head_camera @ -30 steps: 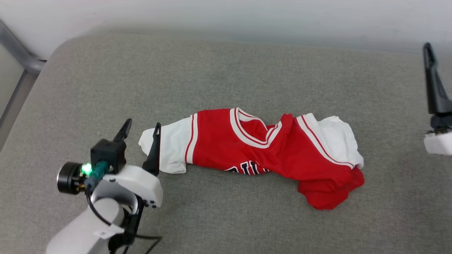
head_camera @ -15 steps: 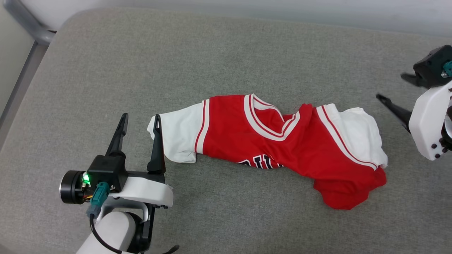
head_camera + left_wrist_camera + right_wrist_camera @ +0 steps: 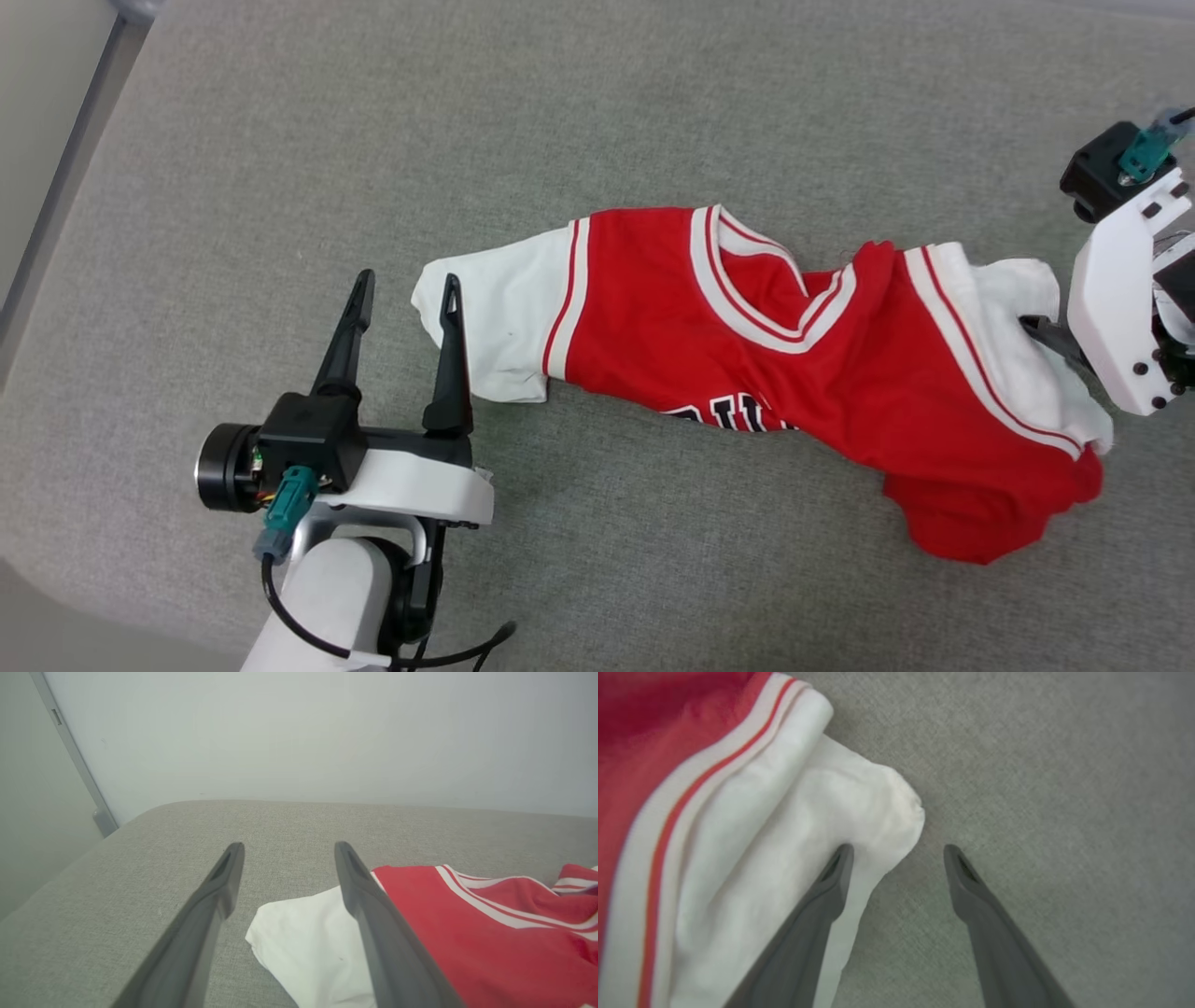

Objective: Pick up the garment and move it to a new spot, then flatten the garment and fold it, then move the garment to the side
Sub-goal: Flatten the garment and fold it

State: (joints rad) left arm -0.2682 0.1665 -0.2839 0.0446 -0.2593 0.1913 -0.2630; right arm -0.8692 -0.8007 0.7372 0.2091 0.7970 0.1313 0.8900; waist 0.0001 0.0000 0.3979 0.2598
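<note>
Two grippers spread wide: left gripper beside the crumpled red-and-white jersey T-shirt; right gripper has reached its sleeve, one finger overlapping in the wrist view.

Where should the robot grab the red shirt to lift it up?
By its two white sleeves, one from each end. The shirt lies stretched long and crumpled on the grey cushion, with a sleeve sticking out at each end. The open left gripper is at the left sleeve, the open right gripper at the right sleeve.
</note>
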